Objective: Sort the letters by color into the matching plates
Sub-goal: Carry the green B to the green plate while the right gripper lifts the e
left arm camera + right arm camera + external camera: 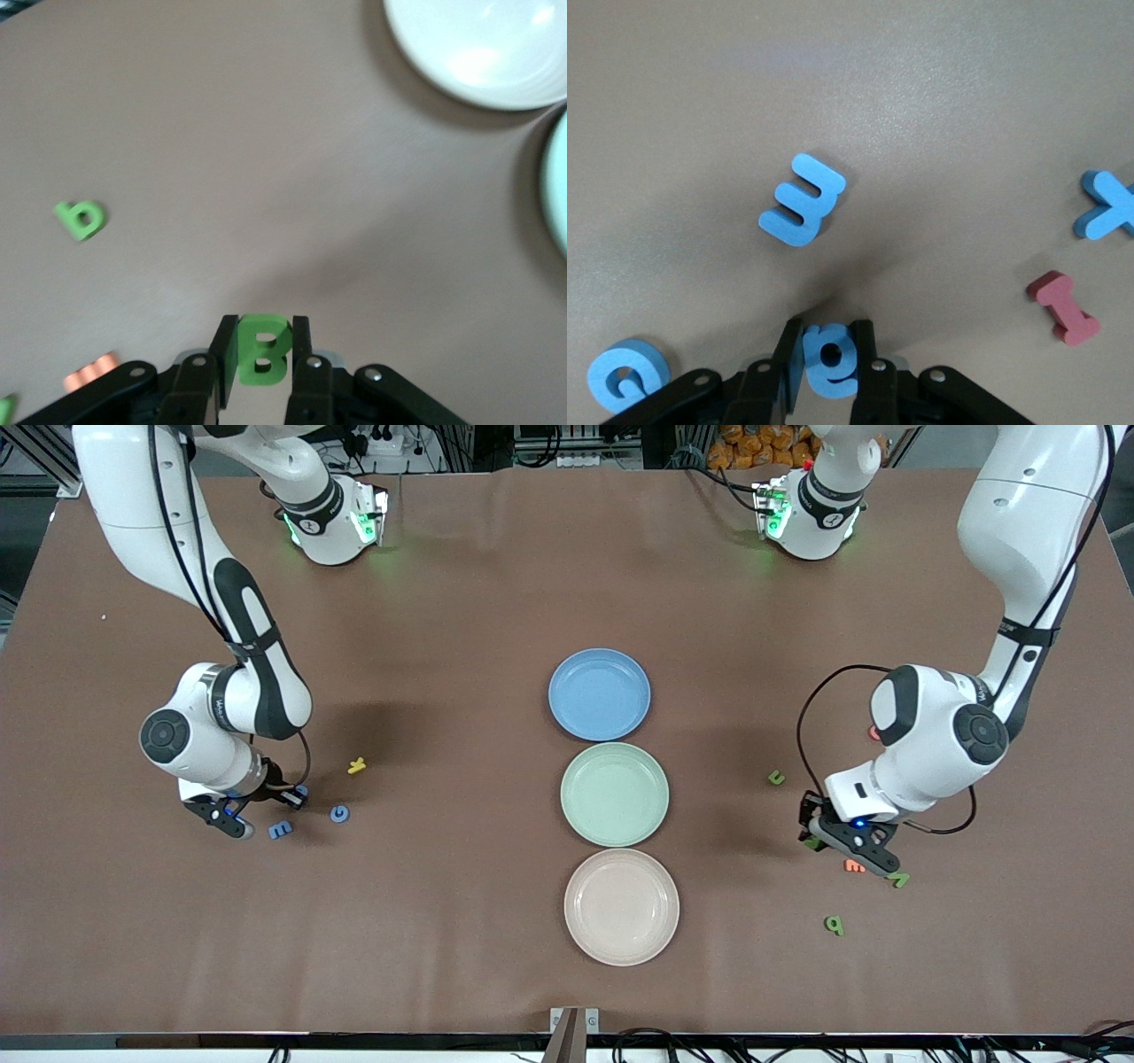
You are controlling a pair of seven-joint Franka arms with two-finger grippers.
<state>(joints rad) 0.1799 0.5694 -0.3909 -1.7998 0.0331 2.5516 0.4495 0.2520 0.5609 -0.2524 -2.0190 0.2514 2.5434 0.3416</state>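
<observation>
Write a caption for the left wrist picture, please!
Left gripper pinching a green B above the table.

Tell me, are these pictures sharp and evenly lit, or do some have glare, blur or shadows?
Front view: sharp, even light, with soft shadows on the table beside each arm. Left wrist view: glare washes out the beige-pink plate; the green b and orange piece are blurred, while the green B in the left tool is clearer. Right wrist view: fairly crisp, with a shadow ahead of the right tool.
</observation>
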